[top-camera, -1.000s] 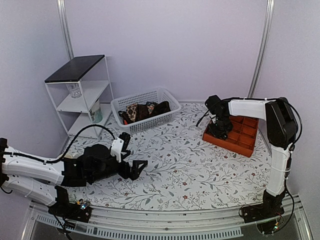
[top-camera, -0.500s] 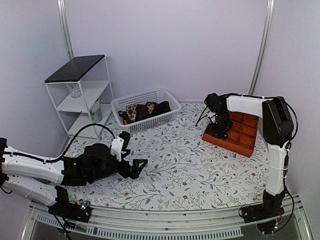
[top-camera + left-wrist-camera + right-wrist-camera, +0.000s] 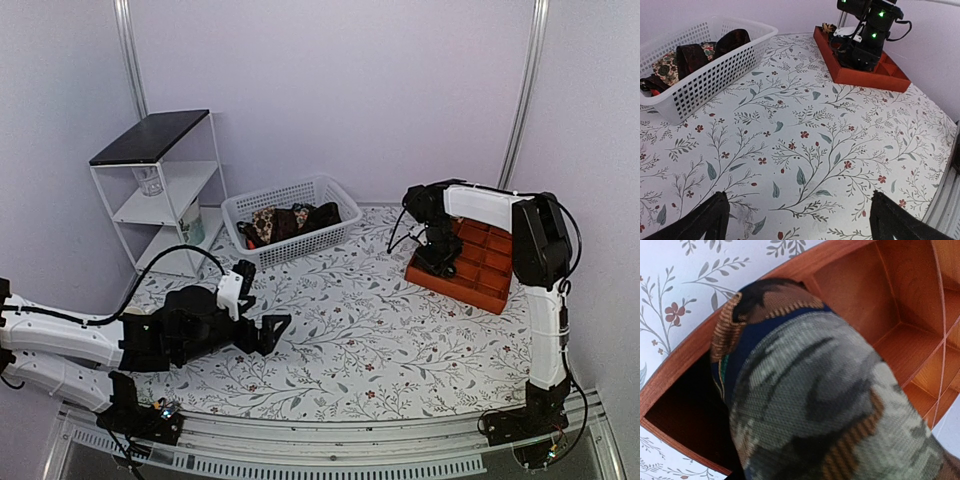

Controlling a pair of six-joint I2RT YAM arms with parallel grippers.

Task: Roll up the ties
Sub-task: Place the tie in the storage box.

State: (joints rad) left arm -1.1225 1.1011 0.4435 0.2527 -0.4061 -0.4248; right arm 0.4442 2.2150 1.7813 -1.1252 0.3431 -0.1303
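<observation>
Green-brown rolled tie [image 3: 805, 390] is clamped in the right gripper [image 3: 437, 262], arm stretched down over the orange tray [image 3: 492, 278], corner compartment, surface's right edge. Left gripper [image 3: 270, 335] is held raised near the near-left corner, jaws spread wide.

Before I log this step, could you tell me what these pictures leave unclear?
Top: right gripper too small to show its fingers.
Right wrist: tie hides them.
Top: ties overlap in basket, count unclear.
Left wrist: bottom edge cuts off left gripper.

Woven cloth tie [image 3: 805, 400], matt wood tray [image 3: 856, 292], wht plastic basket [image 3: 715, 75]
</observation>
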